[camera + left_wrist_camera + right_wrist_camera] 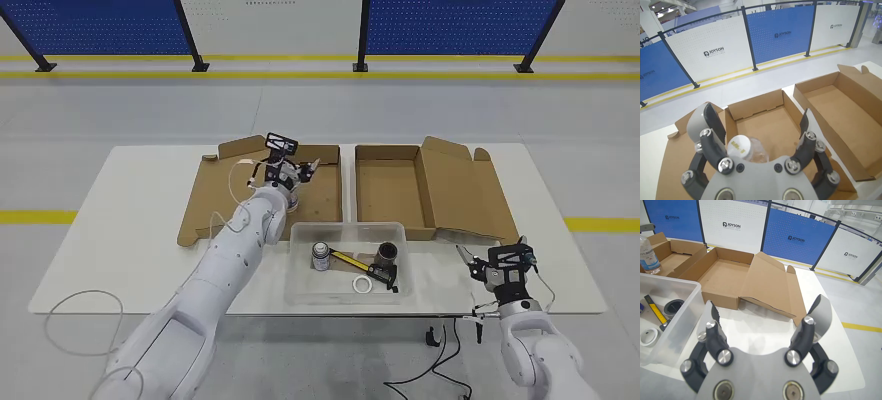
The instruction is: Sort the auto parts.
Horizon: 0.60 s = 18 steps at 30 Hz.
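Bottle: a clear bottle [739,145] with a white cap stood upright inside the left cardboard box [322,195].
Left tool: the left tool [757,109] was positioned directly above the bottle. Its fingers were spread wide, one on each side of the cap, and it gripped nothing.
Remaining parts: a silver canister [320,257], a yellow and black hammer, a dark cylinder [387,251] and a white ring [362,285] lay in the clear bin [296,262].
Bin location: at the near edge of the worktop [130,230], just in front of the two boxes.
Right cardboard box: the right cardboard box [388,190] sat just beside the left one, with its lid folded outward.
Right tool: the right tool [763,300] was over the worktop, beside the bin on its right. Its fingers were fully spread and it held nothing.
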Each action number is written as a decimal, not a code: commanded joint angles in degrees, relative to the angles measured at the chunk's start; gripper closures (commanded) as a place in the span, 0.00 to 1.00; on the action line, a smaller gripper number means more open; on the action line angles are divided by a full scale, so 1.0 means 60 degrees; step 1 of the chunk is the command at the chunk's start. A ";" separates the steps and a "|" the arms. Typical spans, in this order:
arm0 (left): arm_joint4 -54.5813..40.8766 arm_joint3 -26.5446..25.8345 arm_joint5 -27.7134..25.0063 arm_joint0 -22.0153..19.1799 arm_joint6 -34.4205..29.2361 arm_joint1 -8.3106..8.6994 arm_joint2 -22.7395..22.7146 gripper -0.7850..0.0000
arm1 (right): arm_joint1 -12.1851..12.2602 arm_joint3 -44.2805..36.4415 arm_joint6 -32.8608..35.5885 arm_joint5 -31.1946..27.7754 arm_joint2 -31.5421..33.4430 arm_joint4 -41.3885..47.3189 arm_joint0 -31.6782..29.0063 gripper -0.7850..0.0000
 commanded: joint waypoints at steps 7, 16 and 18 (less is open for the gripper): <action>0.0849 -0.1667 -0.0018 0.0466 -0.0368 0.0338 -0.0468 0.00 | 0.0000 0.0000 0.0000 0.0000 0.0000 0.0000 0.0000 0.00; 0.2270 -0.5422 -0.0808 0.2222 -0.2227 0.1003 -0.1443 0.00 | 0.0000 0.0000 0.0000 0.0000 0.0000 0.0000 0.0000 0.00; 0.2311 -0.6456 -0.1261 0.2867 -0.2941 0.1146 -0.1713 0.00 | 0.0000 0.0000 0.0000 0.0000 0.0000 0.0000 0.0000 0.00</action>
